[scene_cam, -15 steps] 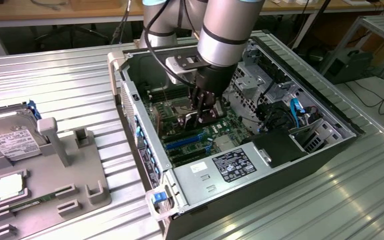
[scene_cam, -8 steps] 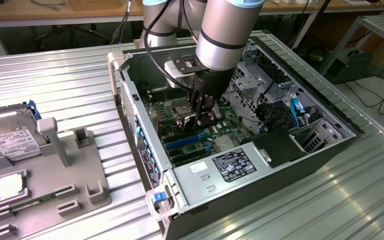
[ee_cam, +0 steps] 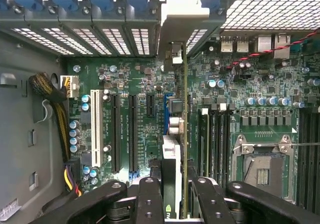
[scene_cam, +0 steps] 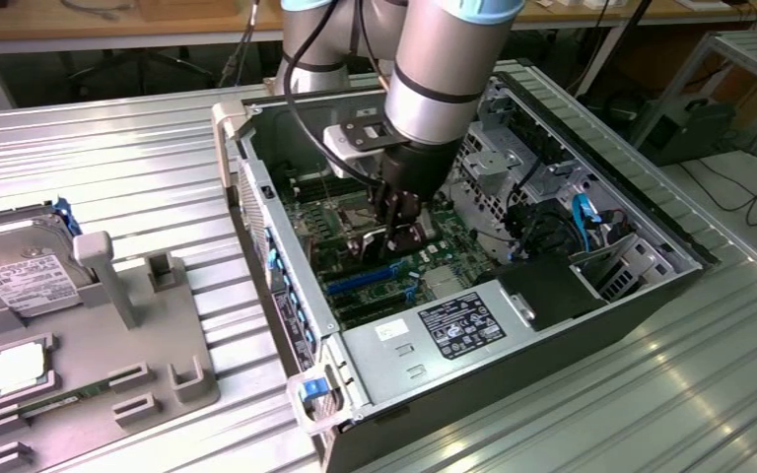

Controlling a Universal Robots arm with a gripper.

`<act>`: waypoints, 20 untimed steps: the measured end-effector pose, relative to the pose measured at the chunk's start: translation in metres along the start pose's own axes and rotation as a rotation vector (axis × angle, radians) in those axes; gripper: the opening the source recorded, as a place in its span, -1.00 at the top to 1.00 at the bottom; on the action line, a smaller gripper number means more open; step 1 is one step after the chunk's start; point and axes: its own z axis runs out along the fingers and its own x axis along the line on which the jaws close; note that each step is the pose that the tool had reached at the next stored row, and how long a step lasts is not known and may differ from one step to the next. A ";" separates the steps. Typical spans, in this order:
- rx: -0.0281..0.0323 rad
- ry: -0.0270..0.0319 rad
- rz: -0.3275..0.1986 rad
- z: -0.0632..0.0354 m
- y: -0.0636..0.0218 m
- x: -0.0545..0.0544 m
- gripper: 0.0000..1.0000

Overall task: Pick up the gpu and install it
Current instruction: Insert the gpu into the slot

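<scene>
Hand [scene_cam: 397, 229] sits low inside the open computer case [scene_cam: 280, 266], fingers partly closed and clamped on the gpu [ee_cam: 172, 151]. Card is held edge-on, upright over the motherboard [ee_cam: 140, 78], its bracket [ee_cam: 182, 13] at the rear slot wall.

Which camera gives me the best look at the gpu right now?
The wrist view: the gpu stands edge-on, held in the gripper, its silver bracket toward the case's rear slots. The exterior view gives a dark sliver of it under the gripper, over the motherboard.
</scene>
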 end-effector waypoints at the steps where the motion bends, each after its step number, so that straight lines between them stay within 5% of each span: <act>1: 0.0000 0.0000 0.000 0.0004 0.0000 0.001 0.44; 20: 0.0001 -0.0003 0.000 0.0082 0.0049 0.004 0.44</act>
